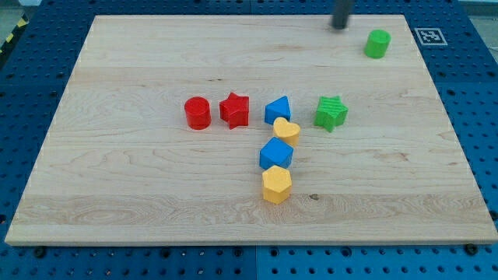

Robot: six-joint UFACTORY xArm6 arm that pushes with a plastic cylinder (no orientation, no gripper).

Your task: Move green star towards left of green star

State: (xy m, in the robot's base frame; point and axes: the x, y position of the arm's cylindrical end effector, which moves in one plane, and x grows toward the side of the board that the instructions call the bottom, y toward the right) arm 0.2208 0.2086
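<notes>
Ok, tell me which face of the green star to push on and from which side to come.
Press my tip against the green star on its face toward the view's right, coming from the right, so it slides left. That side is open board. The blue block and yellow heart sit close on its left, so a long push would likely hit them.

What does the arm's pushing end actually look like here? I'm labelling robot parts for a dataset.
Only the lower stretch of the rod shows, entering from the view's top edge: a straight, dark grey to black cylinder, slightly blurred, ending at my tip. No cables, markings or joints are visible. It stands to the view's left of the green cylinder and well above the green star.
</notes>
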